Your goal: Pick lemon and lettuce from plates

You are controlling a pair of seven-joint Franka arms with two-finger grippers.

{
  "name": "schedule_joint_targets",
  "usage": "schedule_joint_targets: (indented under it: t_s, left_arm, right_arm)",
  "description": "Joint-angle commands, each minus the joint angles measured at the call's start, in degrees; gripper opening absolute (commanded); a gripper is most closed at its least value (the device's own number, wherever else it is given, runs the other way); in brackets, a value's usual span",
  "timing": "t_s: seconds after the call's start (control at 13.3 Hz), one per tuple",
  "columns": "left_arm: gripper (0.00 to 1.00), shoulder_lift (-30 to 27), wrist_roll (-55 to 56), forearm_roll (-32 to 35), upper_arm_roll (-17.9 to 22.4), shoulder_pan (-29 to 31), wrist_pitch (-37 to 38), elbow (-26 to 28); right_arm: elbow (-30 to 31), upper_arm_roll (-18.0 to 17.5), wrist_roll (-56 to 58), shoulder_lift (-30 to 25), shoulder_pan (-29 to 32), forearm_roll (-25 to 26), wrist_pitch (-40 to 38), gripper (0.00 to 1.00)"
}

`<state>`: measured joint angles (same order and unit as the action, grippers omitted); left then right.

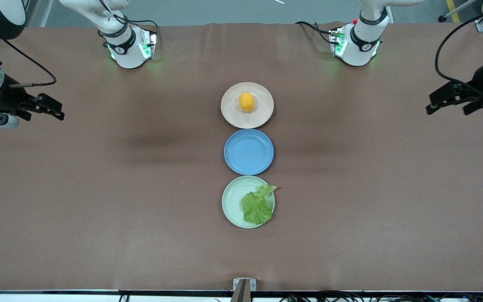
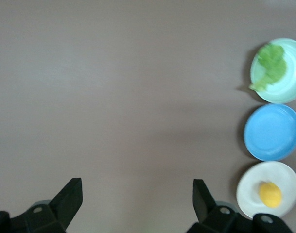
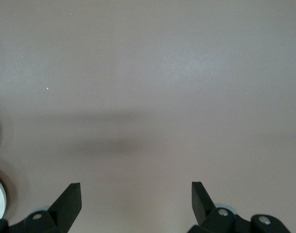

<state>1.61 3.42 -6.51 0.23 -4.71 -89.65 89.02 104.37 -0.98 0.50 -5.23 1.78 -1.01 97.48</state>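
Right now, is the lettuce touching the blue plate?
Apart. The front view shows bare table between the lettuce, which lies on the mint plate, and the blue plate. The left wrist view shows the same gap.

A small oval yellow-orange lemon (image 1: 247,102) is sitting on the round pale beige-pink plate (image 1: 231,113), beside a plain round blue plate (image 1: 248,152). Beside that blue plate, a crinkled bright green lettuce leaf (image 1: 258,205) is lying on the round pale mint green plate (image 1: 232,200), all showing against the plain brown table (image 1: 99,188).

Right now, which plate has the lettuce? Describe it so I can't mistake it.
Three plates run in a line down the middle of the table. The lettuce lies on the mint green plate, nearest the front camera. The blue plate beside it is empty, and the beige plate holds the lemon.
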Motion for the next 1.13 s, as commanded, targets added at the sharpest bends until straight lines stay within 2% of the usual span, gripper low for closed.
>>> schedule_joint_targets:
  t_s: [0.0, 0.23, 0.45, 0.6, 0.75, 0.83, 0.9, 1.05]
  left_arm:
    - [1.00, 7.1, 3.6, -2.1, -2.9, -3.9, -1.5, -1.2]
    - [1.00, 15.6, 13.5, -2.0, -3.7, -11.4, -11.7, -1.3]
    - [1.00, 24.2, 21.7, -1.9, -3.7, -17.5, -25.1, -1.6]
    - [1.00, 29.9, 29.3, -1.3, -3.3, -21.3, -35.9, -1.7]
    - [1.00, 35.6, 35.7, -1.3, -3.2, -22.2, -44.7, -3.2]
    - [1.00, 38.3, 38.1, -1.3, -3.2, -23.4, -48.8, -4.3]
    - [1.00, 40.7, 40.5, -1.3, -3.1, -23.9, -52.8, -5.9]
    - [1.00, 43.9, 43.2, -1.6, -3.2, -23.9, -58.5, -7.5]
  right_arm:
    - [-1.5, 0.3, -0.2, -0.2, -0.5, 1.0, -1.1, 1.00]
    - [-2.7, 0.3, -0.1, 3.2, -0.1, 1.0, 0.4, 1.00]
    - [-6.3, 0.2, -0.1, 10.4, -1.0, 1.0, -0.3, 1.00]
    - [-4.4, -0.2, -7.3, 10.5, -3.0, -0.1, 0.2, 1.00]
    - [-3.9, -0.2, -15.8, 10.8, -9.6, -0.7, 0.3, 1.00]
    - [-3.0, -0.2, -22.0, 10.9, -12.3, -3.4, 1.7, 1.00]
    - [-1.6, -0.1, -27.5, 11.0, -15.2, -5.7, 4.3, 1.00]
    - [2.1, -0.1, -35.1, 11.5, -22.9, -6.2, 11.1, 1.00]
